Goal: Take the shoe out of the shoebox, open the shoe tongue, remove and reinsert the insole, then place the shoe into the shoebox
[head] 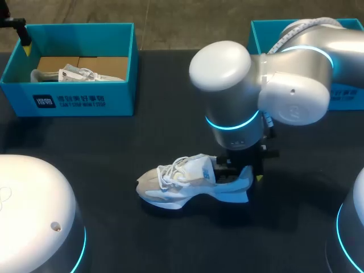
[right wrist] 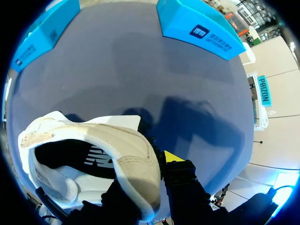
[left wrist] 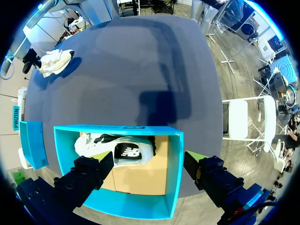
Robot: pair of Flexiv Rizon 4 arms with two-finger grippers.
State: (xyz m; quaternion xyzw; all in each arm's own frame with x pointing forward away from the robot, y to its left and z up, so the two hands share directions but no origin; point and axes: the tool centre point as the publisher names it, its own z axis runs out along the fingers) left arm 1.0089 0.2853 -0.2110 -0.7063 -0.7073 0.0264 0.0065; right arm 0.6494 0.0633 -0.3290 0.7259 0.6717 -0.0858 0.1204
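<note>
Shoe (head: 182,185), a white-and-grey laced mesh sneaker with a pale blue heel, is held sole down just above the dark matte tabletop (head: 114,148), toe toward my left. The right gripper (right wrist: 147,180) is clenched on its heel collar. Farther back, the left gripper (left wrist: 146,159) hangs spread wide above an open teal cardboard shoebox (left wrist: 174,164) holding a second white shoe (left wrist: 117,150). Another teal box (head: 267,31) sits at the far right.
</note>
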